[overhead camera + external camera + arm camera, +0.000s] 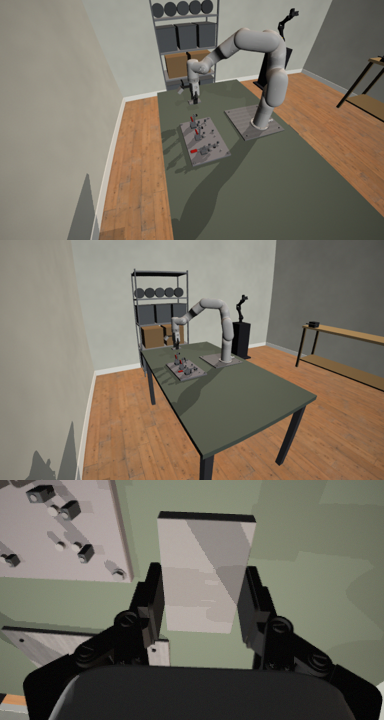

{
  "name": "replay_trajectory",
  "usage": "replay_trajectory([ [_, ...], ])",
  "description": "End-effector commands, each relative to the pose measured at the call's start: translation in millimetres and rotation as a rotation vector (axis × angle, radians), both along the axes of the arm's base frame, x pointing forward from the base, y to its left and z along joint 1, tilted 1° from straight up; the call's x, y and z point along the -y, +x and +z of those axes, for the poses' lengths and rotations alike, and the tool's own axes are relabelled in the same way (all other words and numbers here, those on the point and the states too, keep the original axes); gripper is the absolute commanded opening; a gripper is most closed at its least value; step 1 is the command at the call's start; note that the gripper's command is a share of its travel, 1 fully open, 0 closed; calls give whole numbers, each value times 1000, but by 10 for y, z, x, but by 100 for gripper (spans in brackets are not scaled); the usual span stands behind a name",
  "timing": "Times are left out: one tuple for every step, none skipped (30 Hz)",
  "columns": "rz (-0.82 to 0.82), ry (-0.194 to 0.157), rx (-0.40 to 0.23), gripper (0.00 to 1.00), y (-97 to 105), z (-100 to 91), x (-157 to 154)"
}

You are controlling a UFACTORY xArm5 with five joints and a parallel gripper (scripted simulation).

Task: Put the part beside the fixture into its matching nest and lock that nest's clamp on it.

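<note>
My claw (202, 611) is clamped about half-wide on the part (206, 565), a pale grey slab gripped across its two long sides. I hold it over the green table (254, 181), at the far end, beyond the fixture (204, 141), whose corner shows at my upper left.

Your arm (271, 82) rises from its base, bends over at the elbow and reaches out and down toward the far end of the counter (254, 175), with the wrist (194, 74) pointing straight down. The gripper (205, 607) hangs vertical just above the counter surface, and its two black fingers are clamped on the long sides of the pale grey part (205, 565), one on each side, standing parallel.
</note>
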State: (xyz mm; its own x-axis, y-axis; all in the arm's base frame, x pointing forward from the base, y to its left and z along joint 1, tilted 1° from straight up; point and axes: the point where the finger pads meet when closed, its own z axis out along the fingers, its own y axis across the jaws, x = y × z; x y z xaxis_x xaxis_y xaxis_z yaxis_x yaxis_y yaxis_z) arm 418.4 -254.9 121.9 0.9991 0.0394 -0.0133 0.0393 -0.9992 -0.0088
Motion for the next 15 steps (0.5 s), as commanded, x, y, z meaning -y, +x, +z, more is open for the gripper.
replay_trajectory([
  [0,-2,4,0,-46,-20,9],
  [0,-2,4,0,-60,-28,10],
  [0,-2,4,0,-74,-36,10],
  [0,-2,4,0,-87,-45,11],
  [0,-2,4,0,-101,-54,11],
  [0,-2,4,0,-115,-62,12],
  [0,-2,4,0,-129,-71,13],
  [0,-2,4,0,-142,-80,13],
  [0,-2,4,0,-156,-88,14],
  [0,-2,4,0,-169,-96,15],
  [0,-2,4,0,-169,-96,15],
  [0,-2,4,0,-169,-96,15],
  [0,-2,4,0,-182,-104,15],
  [0,-2,4,0,-194,-112,16],
  [0,-2,4,0,-206,-120,16],
])
